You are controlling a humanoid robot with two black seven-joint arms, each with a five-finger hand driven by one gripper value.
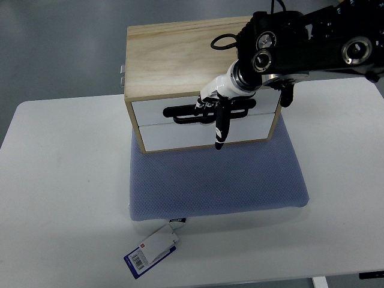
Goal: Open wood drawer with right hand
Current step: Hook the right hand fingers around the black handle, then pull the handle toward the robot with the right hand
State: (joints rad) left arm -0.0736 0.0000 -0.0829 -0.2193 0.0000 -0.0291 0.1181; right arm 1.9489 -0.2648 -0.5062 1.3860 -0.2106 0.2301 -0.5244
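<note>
Nearest you, a tagged label (153, 251) lies on the white worktop (60, 198), well below the fingers. Above it, a blue pad (216, 180) carries the wood drawer (204, 114) unit, which stands directly under and behind the fingers.

You are at the grasp step: the right hand (217, 103) reaches in from the right, its fingers (221, 129) curled at the black handle (180, 113) of the upper drawer, one pointing down over the lower front. Whether they truly hook the handle you cannot tell.

Next, you likely need a straight pull toward yourself.

The unit has a pale wood top and white fronts; both drawers look closed.
</note>
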